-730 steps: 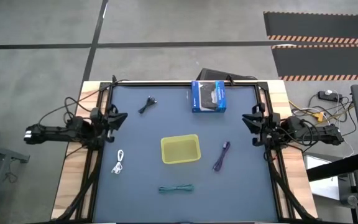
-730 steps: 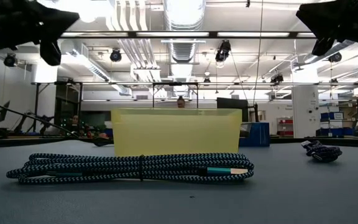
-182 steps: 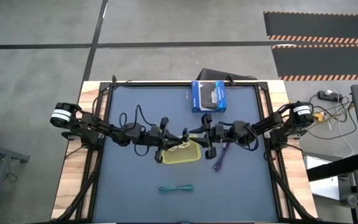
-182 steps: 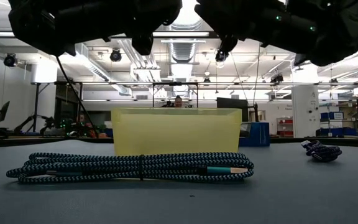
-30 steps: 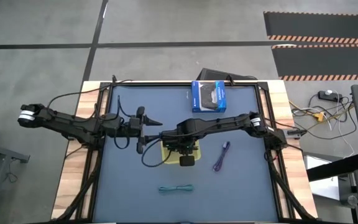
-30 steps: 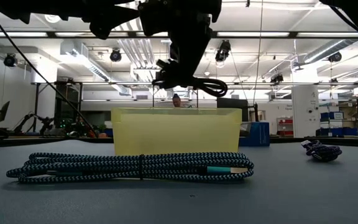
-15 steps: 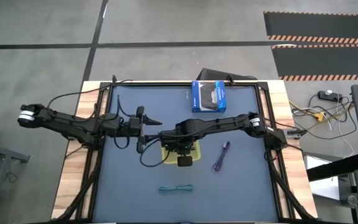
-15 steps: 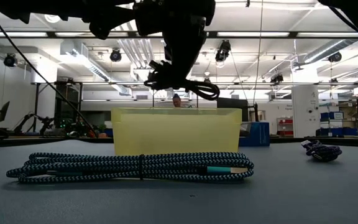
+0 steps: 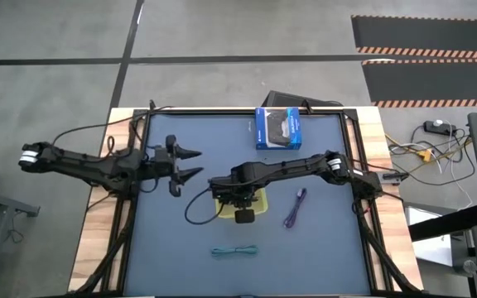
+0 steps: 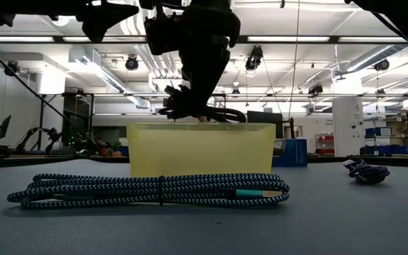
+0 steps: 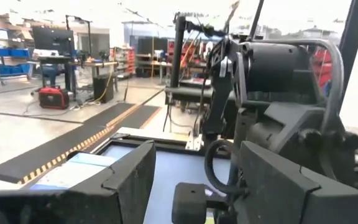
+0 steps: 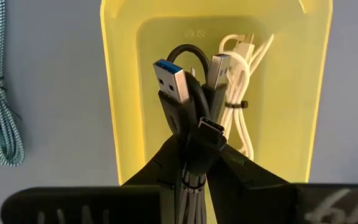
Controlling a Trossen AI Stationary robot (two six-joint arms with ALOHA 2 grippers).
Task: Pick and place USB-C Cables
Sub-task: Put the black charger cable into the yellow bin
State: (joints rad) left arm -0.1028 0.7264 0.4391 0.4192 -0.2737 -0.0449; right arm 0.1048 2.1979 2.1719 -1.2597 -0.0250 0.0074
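Over the yellow bin (image 9: 262,207) (image 10: 200,152), my right gripper (image 9: 237,204) (image 12: 194,168) is shut on the black cable bundle (image 12: 188,118) (image 10: 204,112). The bundle hangs just above the bin's rim. A white cable (image 12: 238,106) lies on the bin's floor. The teal cable (image 9: 235,250) (image 10: 154,190) rests flat near the front edge. The purple cable (image 9: 296,207) lies on the table right of the bin. My left gripper (image 9: 195,163) (image 11: 194,180) stands open over the table, left of the bin, with nothing in it. My right gripper pinches the black cable bundle between its two fingers (image 12: 160,168), close to the plug end (image 12: 194,149). The blue-tongued plug (image 12: 173,78) and the small plug (image 12: 211,130) stick out past the fingertips. The fingers point down from above, and the bundle hangs clear of the bin.
A blue-and-black box (image 9: 277,128) stands at the table's far edge. A dark frame runs along the table's left and right sides. The mat is bare between the teal cable and the bin.
My right gripper has gone down toward the bin with the black cable, which now hangs just above the rim. My left gripper has opened.
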